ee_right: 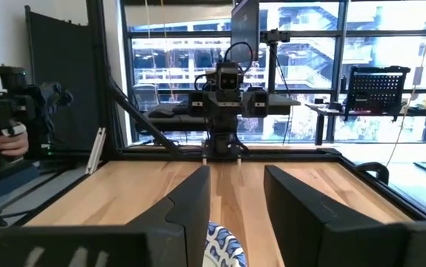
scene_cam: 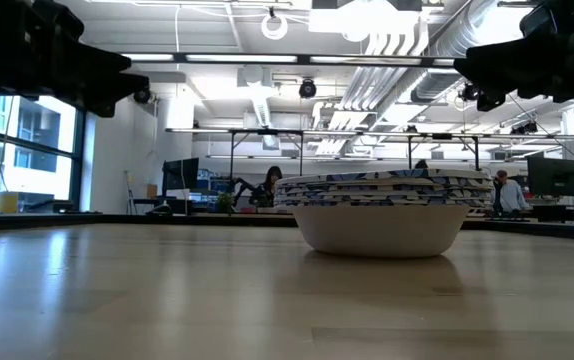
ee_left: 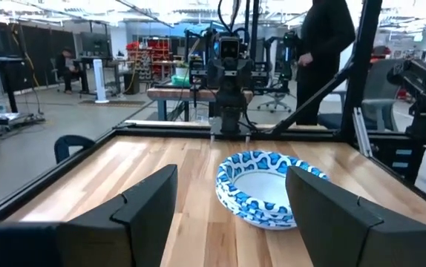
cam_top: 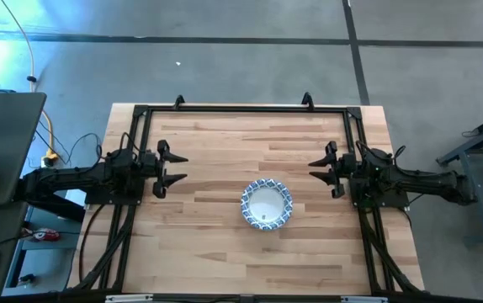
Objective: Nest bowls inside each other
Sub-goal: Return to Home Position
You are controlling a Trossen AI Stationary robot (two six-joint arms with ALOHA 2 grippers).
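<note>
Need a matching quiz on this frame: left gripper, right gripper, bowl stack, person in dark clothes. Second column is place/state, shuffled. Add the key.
Column 1
1. left gripper
2. right gripper
3. stack of bowls
4. person in dark clothes

Column 2
A. nested, mid-table, between the two arms
B. standing in the room beyond the table
C. open, empty, near the table's right edge
D. open, empty, near the table's left edge

Pairs: 1-D, 2-C, 3-A, 4-B

Robotics lab, exposed ceiling ducts [scene_cam: 399, 45], concrete floor [cam_top: 241, 71], equipment benches [ee_left: 187, 93], tall windows [ee_right: 172, 59], people at desks
</note>
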